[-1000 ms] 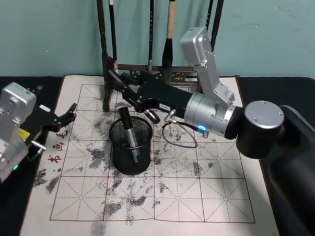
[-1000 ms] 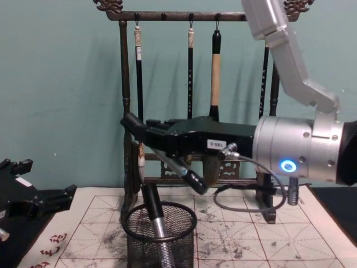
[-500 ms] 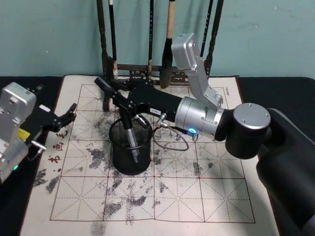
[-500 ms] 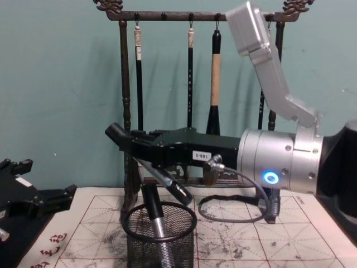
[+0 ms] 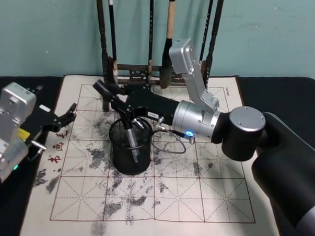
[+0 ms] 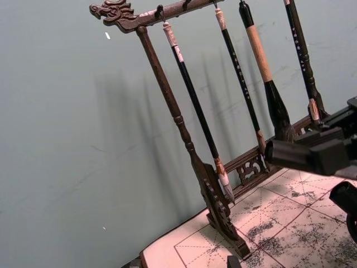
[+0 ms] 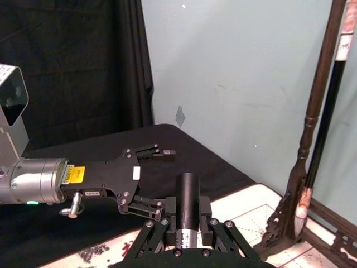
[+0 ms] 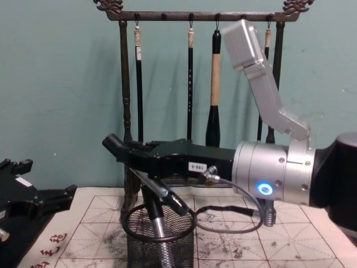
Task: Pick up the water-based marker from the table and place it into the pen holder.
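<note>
Marker (image 5: 130,139) stands slanted inside the holder (image 5: 130,157), under the right tool (image 5: 116,102), head view. Chest view: that tool's fingers (image 8: 167,196) look spread, just above the holder rim. Release appears done; next, retreat. Left tool (image 5: 69,114) idles, apart.

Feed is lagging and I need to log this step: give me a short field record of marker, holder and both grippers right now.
marker: water-based marker stands tilted inside the pen holder, cap end above the rim
pen holder: pen holder upright on the calligraphy mat
right gripper: right gripper low over the holder's rim, open beside the marker's top
left gripper: left gripper parked at the mat's left edge, open
behind: brush rack
</note>
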